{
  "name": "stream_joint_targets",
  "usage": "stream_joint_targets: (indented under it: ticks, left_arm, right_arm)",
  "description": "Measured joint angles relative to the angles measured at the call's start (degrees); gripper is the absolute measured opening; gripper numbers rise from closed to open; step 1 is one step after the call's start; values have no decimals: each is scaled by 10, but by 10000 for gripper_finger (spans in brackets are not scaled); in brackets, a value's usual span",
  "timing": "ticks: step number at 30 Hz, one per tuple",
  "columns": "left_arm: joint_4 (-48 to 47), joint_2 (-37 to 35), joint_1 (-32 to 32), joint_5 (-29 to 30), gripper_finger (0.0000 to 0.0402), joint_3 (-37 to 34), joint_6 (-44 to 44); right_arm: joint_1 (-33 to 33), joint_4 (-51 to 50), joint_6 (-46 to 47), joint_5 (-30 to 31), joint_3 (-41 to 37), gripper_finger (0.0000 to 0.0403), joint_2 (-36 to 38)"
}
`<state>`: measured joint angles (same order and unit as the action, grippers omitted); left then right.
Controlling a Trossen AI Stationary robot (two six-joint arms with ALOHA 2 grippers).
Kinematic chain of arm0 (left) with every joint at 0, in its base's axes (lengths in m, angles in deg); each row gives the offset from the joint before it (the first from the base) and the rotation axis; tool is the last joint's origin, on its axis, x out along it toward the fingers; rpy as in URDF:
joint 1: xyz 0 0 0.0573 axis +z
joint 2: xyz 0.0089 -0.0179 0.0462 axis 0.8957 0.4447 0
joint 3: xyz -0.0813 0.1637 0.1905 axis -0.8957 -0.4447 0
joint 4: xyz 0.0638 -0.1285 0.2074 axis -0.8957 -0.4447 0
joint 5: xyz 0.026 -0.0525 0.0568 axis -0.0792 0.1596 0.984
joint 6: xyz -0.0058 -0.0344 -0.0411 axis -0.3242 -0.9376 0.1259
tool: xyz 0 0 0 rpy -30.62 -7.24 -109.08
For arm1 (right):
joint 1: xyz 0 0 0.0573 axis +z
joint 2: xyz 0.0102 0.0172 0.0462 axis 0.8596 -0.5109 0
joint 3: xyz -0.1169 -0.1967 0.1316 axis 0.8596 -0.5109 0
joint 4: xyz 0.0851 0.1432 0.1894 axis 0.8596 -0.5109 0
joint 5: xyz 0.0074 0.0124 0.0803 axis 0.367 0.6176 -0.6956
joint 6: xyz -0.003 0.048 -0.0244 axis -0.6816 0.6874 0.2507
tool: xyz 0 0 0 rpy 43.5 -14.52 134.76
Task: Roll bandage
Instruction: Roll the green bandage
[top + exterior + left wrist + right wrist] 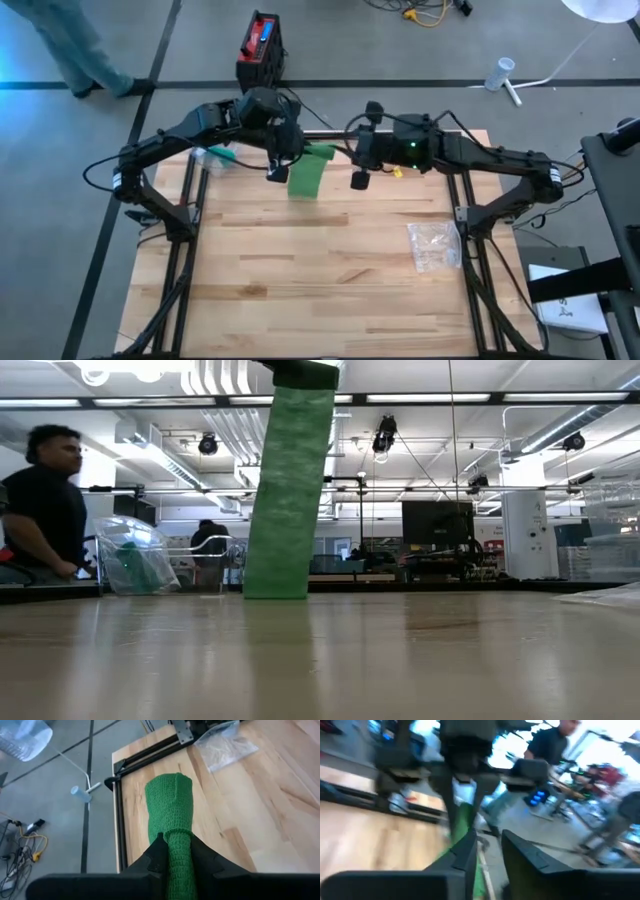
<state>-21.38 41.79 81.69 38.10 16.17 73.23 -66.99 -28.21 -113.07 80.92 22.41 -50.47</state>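
The green bandage [170,815] hangs from the left pincer [177,857], clenched on its top end, down to the table [260,810].

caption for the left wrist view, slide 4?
Left gripper pinching the green bandage, its free end hanging to the wooden table.

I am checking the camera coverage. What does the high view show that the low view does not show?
Only the high view shows both arms: the left gripper holding the upper end of the green bandage and the right gripper beside it without the bandage.

Only the low view shows a person's face in the room behind, at the left.

Both show the green bandage hanging down to the table and a crumpled clear bag.
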Motion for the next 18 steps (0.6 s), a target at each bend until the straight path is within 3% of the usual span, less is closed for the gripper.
stream_joint_targets:
  ticks: [4,9,12,18]
  left_arm:
    - [16,0,-1,0,33,0,1]
    - [17,0,-2,0,34,-1,1]
    - [17,0,-3,5,31,-1,1]
    - [20,-2,-5,4,29,-1,1]
  right_arm:
    - [-7,-2,25,-34,0,107,-27]
    - [-10,-3,26,-4,-1,111,-52]
    - [-12,-7,20,13,1,90,-59]
    - [-13,-39,2,18,2,12,-53]
